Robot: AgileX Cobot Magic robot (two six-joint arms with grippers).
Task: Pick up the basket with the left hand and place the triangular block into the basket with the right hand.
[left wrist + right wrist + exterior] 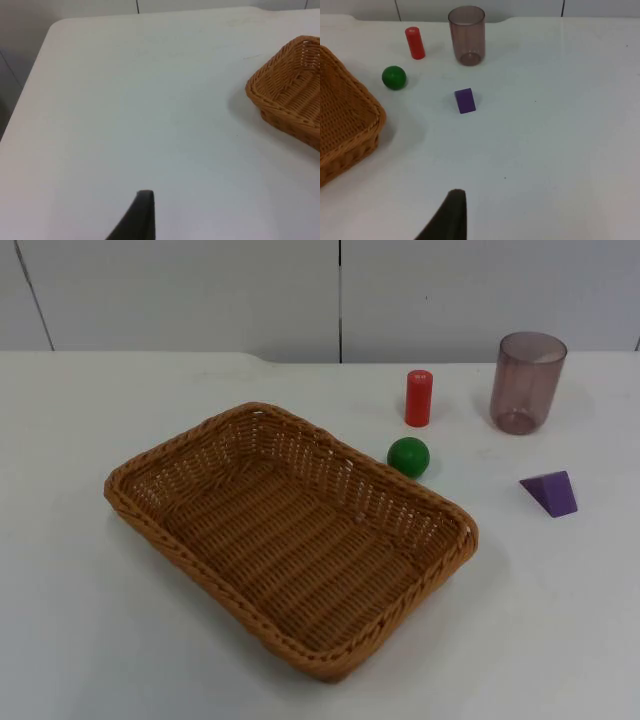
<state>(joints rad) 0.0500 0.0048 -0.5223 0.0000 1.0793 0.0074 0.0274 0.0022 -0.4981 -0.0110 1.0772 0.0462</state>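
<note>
Nothing done yet: basket (290, 535) lying on the table (80, 640), ahead and aside of the left gripper (142, 215); purple triangular block (465, 100) sitting ahead of the right gripper (451, 215). Both arms waiting.

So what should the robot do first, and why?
Probably bring the left hand over to the basket rim and grip it. The basket sits flat on the table, untouched, and the purple triangular block lies apart beside it, waiting for the right hand.
</note>
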